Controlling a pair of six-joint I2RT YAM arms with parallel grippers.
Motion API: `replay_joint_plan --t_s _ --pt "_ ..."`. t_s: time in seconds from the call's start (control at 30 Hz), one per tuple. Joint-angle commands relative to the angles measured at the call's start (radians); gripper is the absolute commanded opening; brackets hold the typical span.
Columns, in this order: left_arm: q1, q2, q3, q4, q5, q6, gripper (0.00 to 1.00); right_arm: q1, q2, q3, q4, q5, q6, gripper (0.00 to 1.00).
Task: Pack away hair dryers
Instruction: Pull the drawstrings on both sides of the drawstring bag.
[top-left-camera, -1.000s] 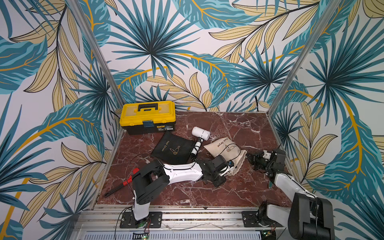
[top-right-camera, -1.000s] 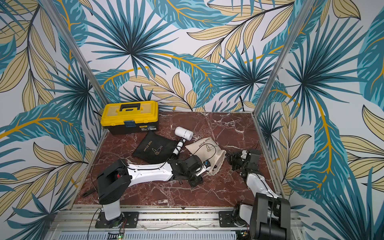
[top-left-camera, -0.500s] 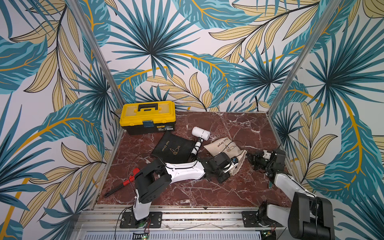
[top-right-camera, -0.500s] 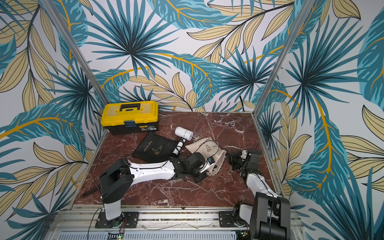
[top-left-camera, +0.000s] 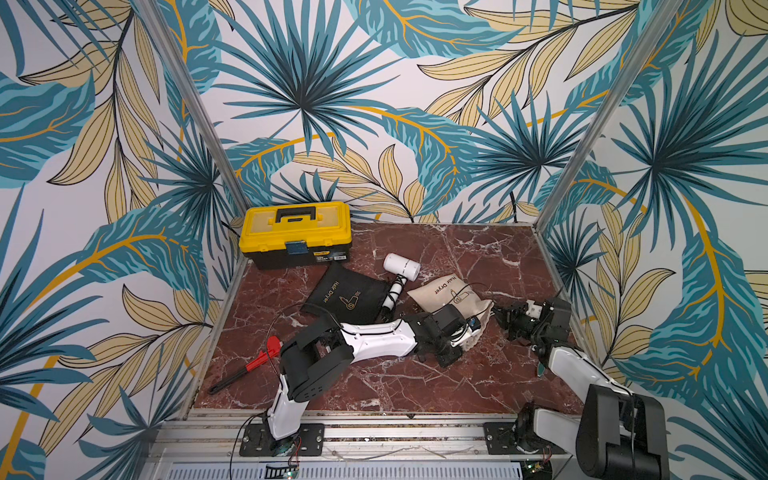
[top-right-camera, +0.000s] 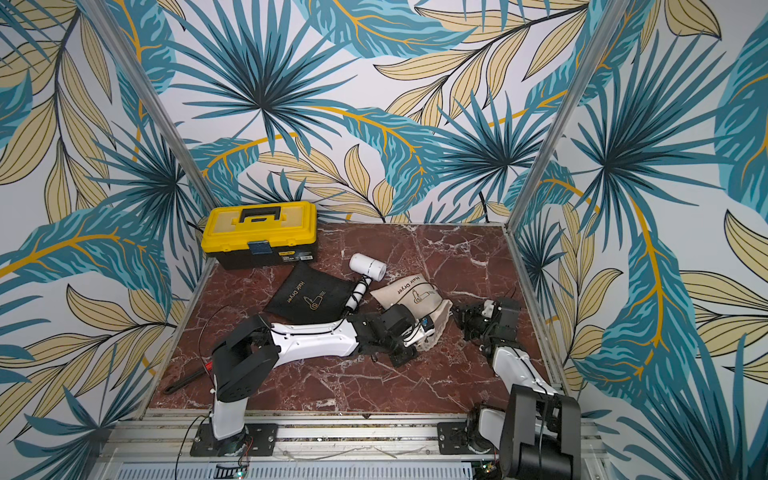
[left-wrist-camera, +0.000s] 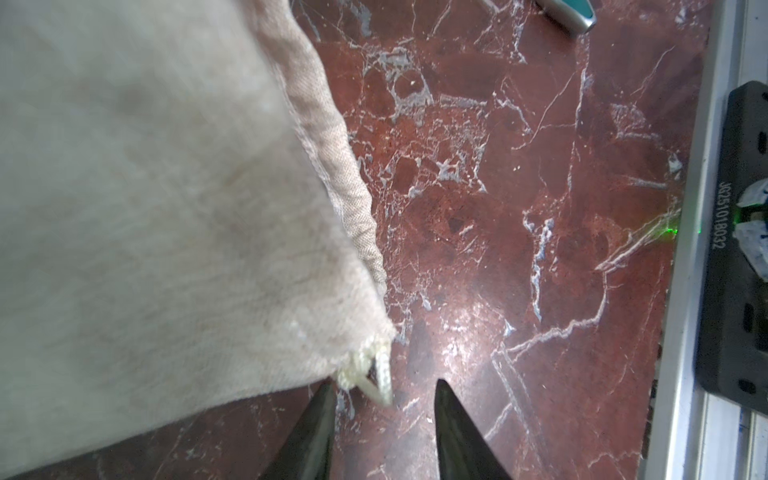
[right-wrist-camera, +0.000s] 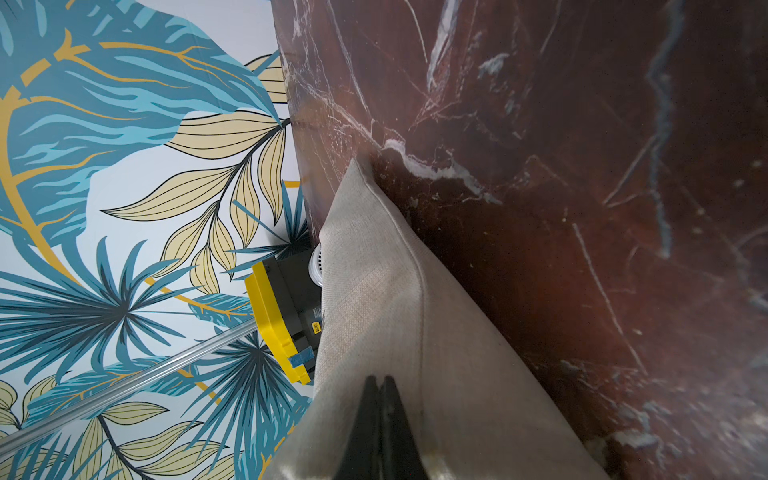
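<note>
The left gripper (left-wrist-camera: 384, 419) is low over the table (top-left-camera: 457, 249), its two dark fingers parted with a clear gap of marble between them. A pale drawstring loop (left-wrist-camera: 374, 376) hangs from the corner of the beige bag (left-wrist-camera: 166, 208) right at that gap, close to one finger; the wrist view does not show whether it touches. Nothing is clamped.

The right gripper (right-wrist-camera: 380, 388) has its tips pressed together on the beige bag's cloth. The fabric rises in a ridge toward the tips and casts a shadow on the marble beneath. In both top views this gripper (top-left-camera: 498, 313) sits at the bag's gathered mouth, near the right edge of the table.

The beige bag (top-left-camera: 444, 291) (top-right-camera: 409, 293), printed "Hair Dryer", lies right of the table's middle, between the two grippers. A thin black cord (top-left-camera: 478, 291) loops over it.

The white hair dryer (top-left-camera: 401, 267) (top-right-camera: 368, 266) lies on the marble just behind and to the left of the beige bag, in no gripper. Its barrel lies crosswise, roughly left to right. Its handle runs forward between the beige bag and the black bag (top-left-camera: 345, 297), touching the black bag's edge.

The black bag lies flat left of the middle. The yellow toolbox (top-left-camera: 296, 232) stands closed in the back left corner. A red-handled tool (top-left-camera: 262, 359) lies along the left edge toward the front, beside the left arm's elbow.
</note>
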Motion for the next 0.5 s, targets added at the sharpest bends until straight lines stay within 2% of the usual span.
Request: replay_joint_plan --t_s 0.0,0.3,0.47 --pt "0.006 0.016 0.065 -0.013 0.012 0.012 0.33 0.001 -0.018 -0.017 -0.005 -0.002 0.0 0.0" --pt "0.007 0.035 0.085 -0.022 0.019 0.025 0.32 -0.001 -0.021 -0.022 0.0 -0.002 0.008 0.0" --pt "0.007 0.022 0.041 -0.027 0.023 0.034 0.35 -0.004 -0.013 -0.016 0.003 -0.004 0.009 0.0"
